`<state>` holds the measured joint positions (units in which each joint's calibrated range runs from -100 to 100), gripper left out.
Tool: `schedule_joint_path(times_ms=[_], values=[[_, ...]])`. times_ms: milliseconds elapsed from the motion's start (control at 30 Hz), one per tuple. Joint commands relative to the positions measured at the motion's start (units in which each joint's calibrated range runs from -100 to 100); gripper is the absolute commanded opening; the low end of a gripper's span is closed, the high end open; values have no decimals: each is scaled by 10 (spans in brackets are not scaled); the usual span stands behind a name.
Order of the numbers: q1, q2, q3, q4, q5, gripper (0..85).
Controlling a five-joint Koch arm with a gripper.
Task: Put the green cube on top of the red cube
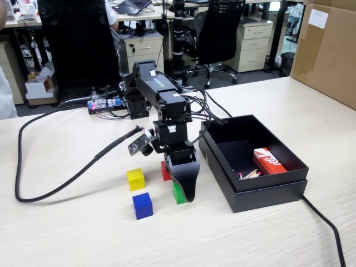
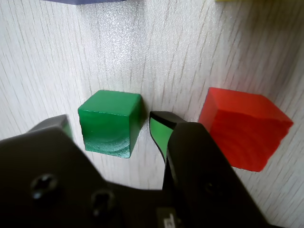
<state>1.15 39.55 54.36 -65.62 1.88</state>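
The green cube (image 2: 110,122) rests on the table between my two jaws, with a gap on each side. My gripper (image 2: 112,124) is open and low over it; in the fixed view the gripper (image 1: 182,192) hides most of the green cube (image 1: 177,193). The red cube (image 2: 241,127) stands on the table just right of my right jaw in the wrist view. In the fixed view only a sliver of the red cube (image 1: 165,171) shows behind the arm.
A yellow cube (image 1: 136,179) and a blue cube (image 1: 142,205) sit left of the gripper in the fixed view. An open black box (image 1: 267,192) holding a red-and-white packet (image 1: 269,161) stands to the right. A black cable (image 1: 55,178) loops across the table's left.
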Motion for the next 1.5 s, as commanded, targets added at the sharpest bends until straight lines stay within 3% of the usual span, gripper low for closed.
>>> schedule_joint_path(times_ms=[0, 267, 567, 867, 1067, 1467], values=[[-1, -13, 44, 12, -4, 226], [-5, -12, 49, 16, -4, 9], [-10, -211, 84, 15, 15, 9], [-10, -457, -179, 15, 29, 9], [-6, -526, -301, 15, 44, 9], [2, -510, -347, 15, 59, 11]])
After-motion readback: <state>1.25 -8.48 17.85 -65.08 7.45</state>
